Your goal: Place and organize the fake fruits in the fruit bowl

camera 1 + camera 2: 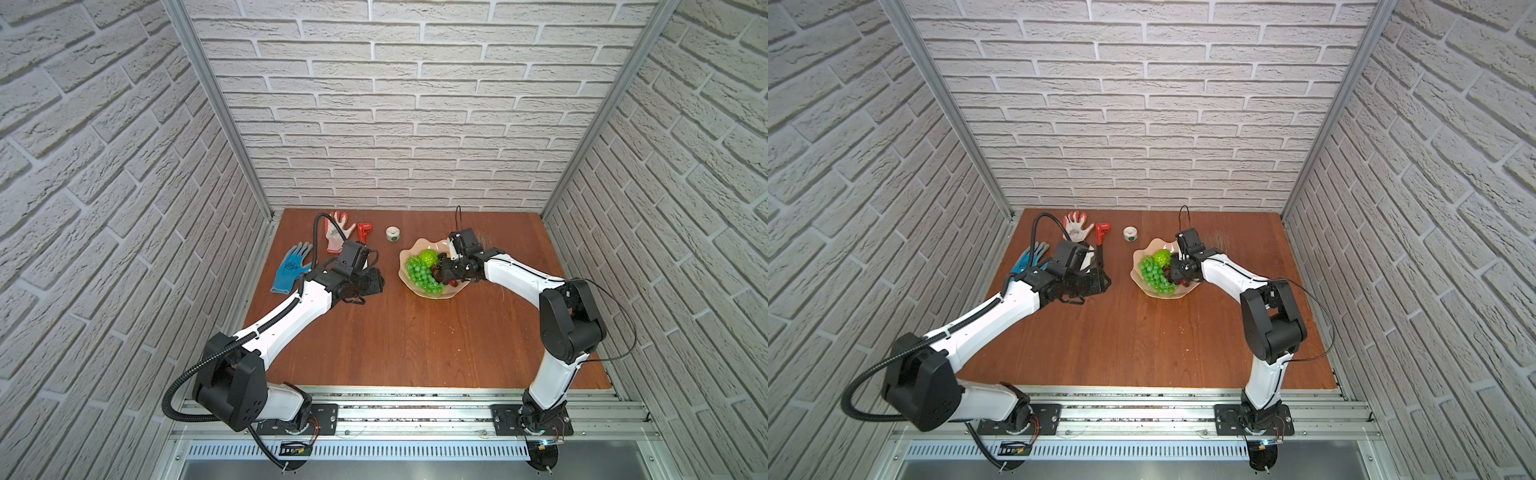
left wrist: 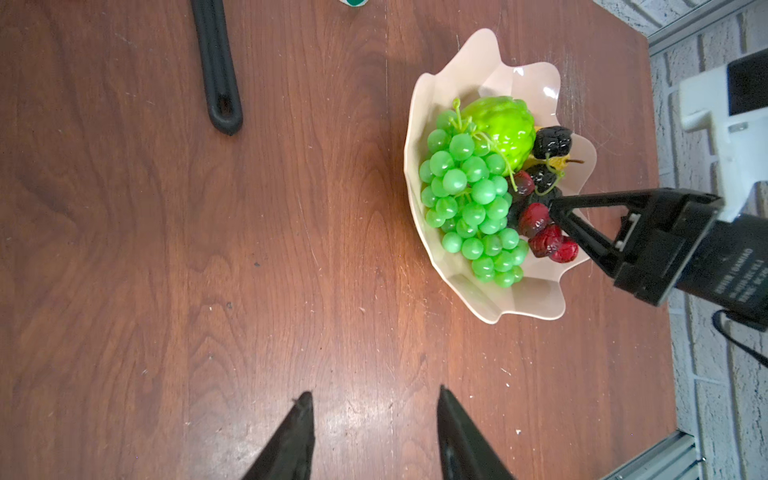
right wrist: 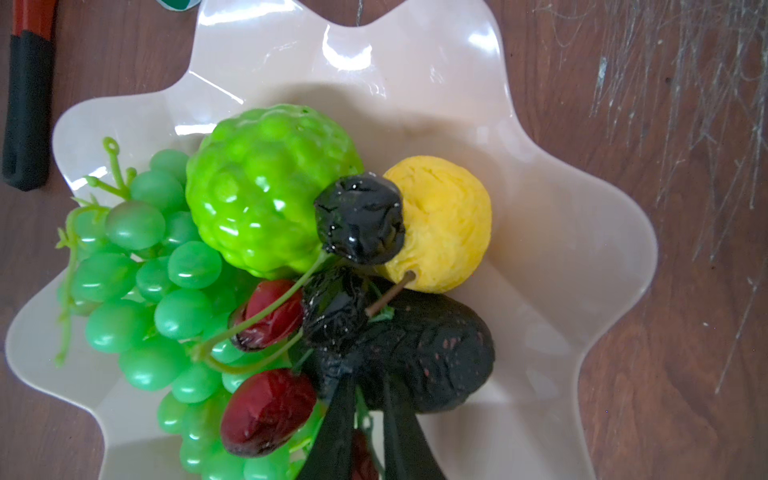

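Observation:
The pale pink fruit bowl (image 1: 419, 245) (image 2: 519, 79) (image 3: 415, 83) stands right of centre on the wooden table. In it lie the green grape bunch (image 3: 137, 299) (image 2: 469, 195), the bumpy lime-green ball (image 3: 266, 187), the yellow lemon (image 3: 444, 220), the dark avocado (image 3: 436, 349), a dark cherry (image 3: 359, 218) and red cherries (image 3: 268, 411). My right gripper (image 3: 368, 376) (image 2: 552, 205) reaches into the bowl by the avocado. Its jaws stand a narrow gap apart, with a thin green stem lying in the gap. My left gripper (image 2: 374, 392) (image 1: 374, 282) hangs open over bare table left of the bowl.
A white tape roll (image 1: 392, 233) sits behind the bowl. At the back left lie a blue glove (image 1: 291, 266), a white and red glove (image 1: 338, 235) and a red tool with a black handle (image 2: 218, 70). Brick walls close in three sides.

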Controlling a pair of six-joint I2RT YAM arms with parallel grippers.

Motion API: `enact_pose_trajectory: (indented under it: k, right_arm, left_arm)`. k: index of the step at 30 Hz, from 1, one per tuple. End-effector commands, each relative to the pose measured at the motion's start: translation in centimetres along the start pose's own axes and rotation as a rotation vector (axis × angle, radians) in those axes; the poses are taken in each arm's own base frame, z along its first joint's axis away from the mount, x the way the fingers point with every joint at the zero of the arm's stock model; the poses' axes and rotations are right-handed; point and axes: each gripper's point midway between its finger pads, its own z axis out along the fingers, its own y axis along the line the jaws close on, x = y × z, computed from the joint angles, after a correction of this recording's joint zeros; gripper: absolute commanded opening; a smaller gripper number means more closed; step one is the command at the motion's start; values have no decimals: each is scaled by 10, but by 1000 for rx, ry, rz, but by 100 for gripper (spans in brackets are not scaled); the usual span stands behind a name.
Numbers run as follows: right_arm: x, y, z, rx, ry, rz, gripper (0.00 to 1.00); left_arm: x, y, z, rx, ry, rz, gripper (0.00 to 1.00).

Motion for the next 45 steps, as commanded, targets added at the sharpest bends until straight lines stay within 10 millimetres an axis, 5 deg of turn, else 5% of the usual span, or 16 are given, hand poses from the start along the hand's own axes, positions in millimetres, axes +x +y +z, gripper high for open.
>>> enact_pose_trajectory:
  k: [1, 12, 22, 23, 27, 34, 37, 41, 45]
  right_arm:
    - [-7, 2, -2, -6, -30, -18, 20]
    - [-44, 10, -56, -14, -136, -63, 31]
    - [-60, 3, -126, 18, -254, -120, 42]
    - [-60, 2, -133, 23, -263, -126, 45]
    - [-63, -9, -164, 75, -335, -151, 94]
    - [-73, -32, -215, 207, -610, -267, 100]
    - [-65, -41, -212, 238, -732, -339, 100]
    - [-45, -73, -189, 267, -713, -221, 100]
    - [-18, -103, -160, 266, -749, -136, 100]
  left_arm:
    - [-11, -4, -2, 9, -18, -1, 50]
    - [-14, -4, -10, 2, -35, -14, 58]
    - [-26, 36, -27, -77, -80, -56, 92]
    - [-29, 41, -29, -94, -89, -53, 94]
    - [-47, 70, -44, -200, -156, -22, 97]
    - [-78, 126, -66, -399, -405, 123, 98]
    - [-79, 150, -68, -485, -501, 221, 98]
    - [-69, 195, -66, -629, -540, 199, 98]
    - [-68, 216, -53, -648, -632, 224, 98]
